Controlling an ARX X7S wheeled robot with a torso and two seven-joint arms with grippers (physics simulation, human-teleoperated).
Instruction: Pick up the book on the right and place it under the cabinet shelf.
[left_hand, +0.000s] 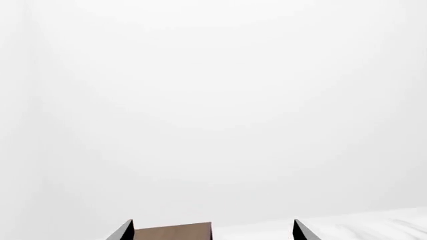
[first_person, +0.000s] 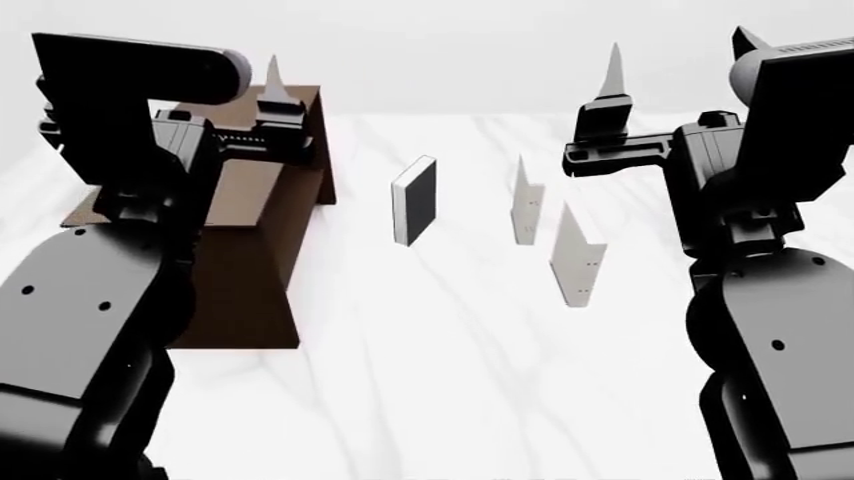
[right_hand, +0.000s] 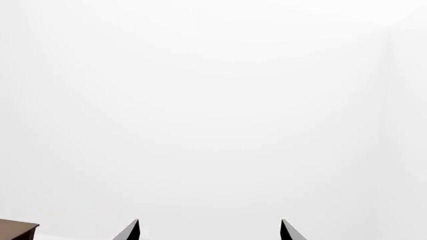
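The right hand (first_person: 613, 75) hangs high over the far right of the table (first_person: 441, 380), pointing forward and away from the robot; its own wrist view shows the two fingertips (right_hand: 130, 231) well apart with only blank white between them, so it is spread and holds nothing; below and farther from the robot than that hand stands the book (first_person: 577, 255), upright on its edge on the marble top, the rightmost of three standing books (tiny dark dots show near its lower edge); its broad face runs roughly fore and aft, so the thin dimension lies across the hand's line of reach; just beyond it and slightly left stands a near-twin pale book (first_person: 525, 205), and further left a black-covered book (first_person: 415, 200). The left hand (first_person: 274, 82) is likewise spread and empty, raised over the cabinet shelf (first_person: 247, 245), which sits at the table's left, well apart from the book; the right arm is plainly the nearer one, and in my judgement it must drop and go forward, away from the robot, to straddle the thin book.
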